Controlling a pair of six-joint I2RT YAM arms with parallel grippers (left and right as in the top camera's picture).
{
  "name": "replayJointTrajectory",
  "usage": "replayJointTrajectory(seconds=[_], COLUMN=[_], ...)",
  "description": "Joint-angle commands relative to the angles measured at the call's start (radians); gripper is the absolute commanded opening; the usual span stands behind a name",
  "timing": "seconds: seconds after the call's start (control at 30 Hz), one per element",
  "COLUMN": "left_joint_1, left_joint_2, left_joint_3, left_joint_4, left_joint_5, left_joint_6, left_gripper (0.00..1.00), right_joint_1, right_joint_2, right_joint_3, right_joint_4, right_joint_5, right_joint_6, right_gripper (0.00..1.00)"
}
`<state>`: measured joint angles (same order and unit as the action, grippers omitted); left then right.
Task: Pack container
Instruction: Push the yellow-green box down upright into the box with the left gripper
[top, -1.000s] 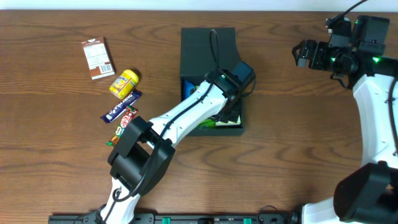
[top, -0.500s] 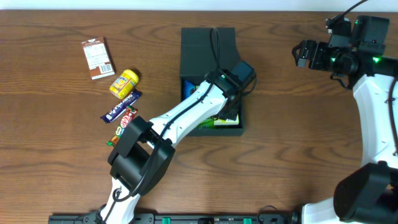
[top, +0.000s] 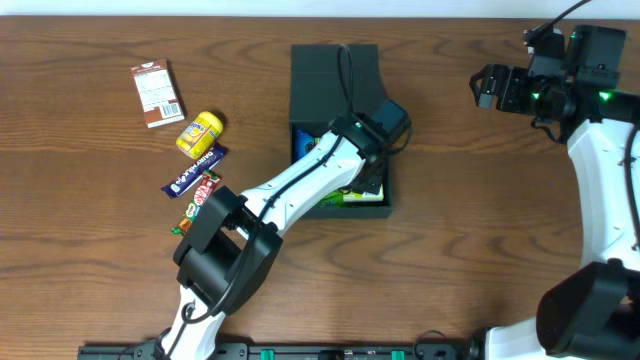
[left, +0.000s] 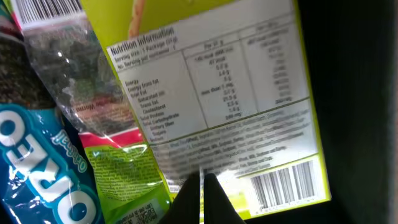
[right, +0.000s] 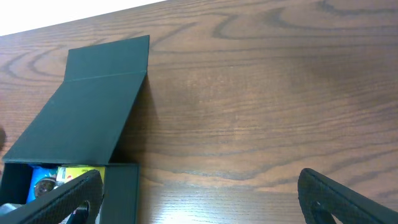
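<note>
The dark container stands open at mid-table with its flat lid (top: 330, 75) folded back. My left arm reaches into it, and my left gripper (left: 202, 190) is shut and empty, its tips just above a yellow-green box with a nutrition label (left: 217, 81). A blue Oreo packet (left: 31, 168) and a green packet (left: 124, 177) lie beside that box inside the container. My right gripper (top: 487, 87) is open and empty above bare table at the back right. In the right wrist view its fingers (right: 205, 199) are wide apart, with the container's lid (right: 93, 118) at the left.
Loose snacks lie left of the container: a brown box (top: 158, 94), a yellow packet (top: 199, 133), a blue bar (top: 195, 171) and a red bar (top: 200, 192). Bare wood stretches between the container and the right arm.
</note>
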<state>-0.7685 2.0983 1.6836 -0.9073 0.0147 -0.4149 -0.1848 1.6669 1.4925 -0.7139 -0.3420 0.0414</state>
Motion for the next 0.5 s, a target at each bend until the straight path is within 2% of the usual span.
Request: replayJointTrajectory(seconds=[0.0, 0.23, 0.47], left_joint_1=[0.003, 0.010, 0.015], left_joint_2=[0.008, -0.001, -0.052], left_joint_3=[-0.028, 0.038, 0.181], left_joint_4=[-0.005, -0.010, -0.061], left_joint_5=[-0.022, -0.029, -0.290], left_joint_6=[-0.005, 0.002, -0.020], left_gripper=[0.06, 0.06, 0.06], right_joint_1=[-0.008, -0.008, -0.008], right_joint_2=[-0.019, -0.019, -0.019], right_joint_3=[0.013, 0.013, 0.013], right_joint_4=[-0.002, -0.001, -0.001], right_joint_5=[-0.006, -0.006, -0.006], right_joint_6=[0.002, 0.002, 0.002], right_gripper=[0.99, 0.99, 0.99])
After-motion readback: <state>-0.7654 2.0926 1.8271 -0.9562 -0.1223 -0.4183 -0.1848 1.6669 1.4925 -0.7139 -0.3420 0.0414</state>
